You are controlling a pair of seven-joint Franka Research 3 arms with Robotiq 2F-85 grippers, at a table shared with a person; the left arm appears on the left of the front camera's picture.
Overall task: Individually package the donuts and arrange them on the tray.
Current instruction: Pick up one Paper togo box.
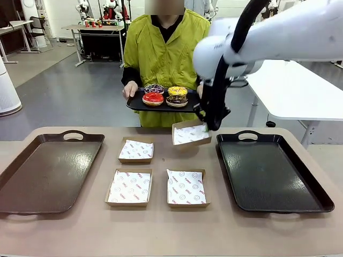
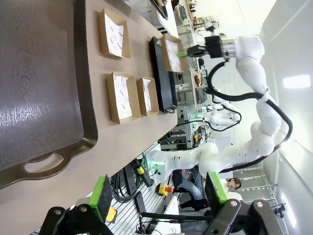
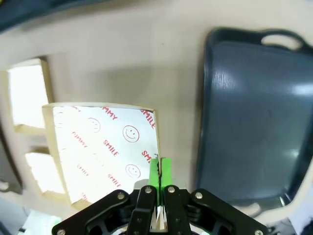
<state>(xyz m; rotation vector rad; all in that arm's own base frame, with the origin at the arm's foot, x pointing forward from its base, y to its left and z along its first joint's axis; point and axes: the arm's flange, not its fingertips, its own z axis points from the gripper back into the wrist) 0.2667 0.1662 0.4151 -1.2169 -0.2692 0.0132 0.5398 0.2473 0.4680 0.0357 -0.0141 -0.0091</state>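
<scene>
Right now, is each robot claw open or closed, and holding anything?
Left gripper: open, empty.
Right gripper: shut on the rim of a paper-lined cardboard box.

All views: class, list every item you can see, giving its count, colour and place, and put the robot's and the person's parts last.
donuts: four; red, yellow, chocolate, dark purple; on the serving tray
serving tray: one, black, held by the person
cardboard boxes: four, brown with white printed paper; three flat on the table
tilted box: the fourth, far middle, held by one edge
brown tray: one, on the table's left
dark tray: one, black, on the table's right
table: one, tan
person: one, yellow-green jacket, far side
right gripper: black, green pads, jaws shut on the tilted box
left gripper: black, green pads, jaws open, by the brown tray
</scene>
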